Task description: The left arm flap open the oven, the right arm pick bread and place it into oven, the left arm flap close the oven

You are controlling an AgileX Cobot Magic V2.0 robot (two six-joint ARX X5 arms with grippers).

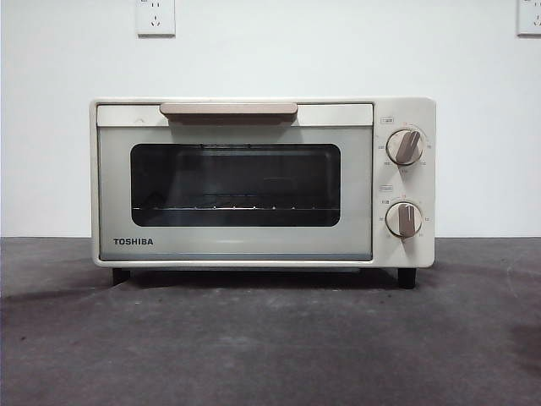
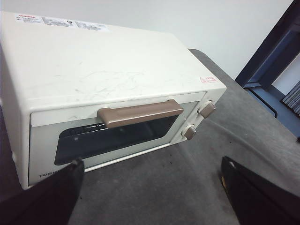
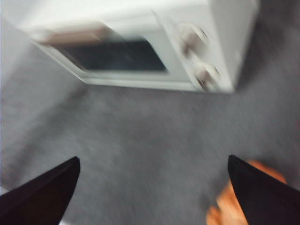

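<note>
The cream-white TOSHIBA oven (image 1: 262, 182) stands on the dark grey table with its glass door shut and its beige bar handle (image 1: 228, 110) at the top. It also shows in the left wrist view (image 2: 108, 89) and, blurred, in the right wrist view (image 3: 140, 42). My left gripper (image 2: 150, 187) is open and empty, above the table in front of the oven. My right gripper (image 3: 154, 187) is open and empty above the table. The orange bread (image 3: 229, 206) shows partly behind one of its fingers. No arm and no bread show in the front view.
Two knobs (image 1: 404, 146) sit on the oven's right panel. A wire rack (image 1: 228, 205) shows behind the window. White wall with sockets (image 1: 155, 17) behind. A dark frame (image 2: 272, 61) stands beyond the table's far side in the left wrist view.
</note>
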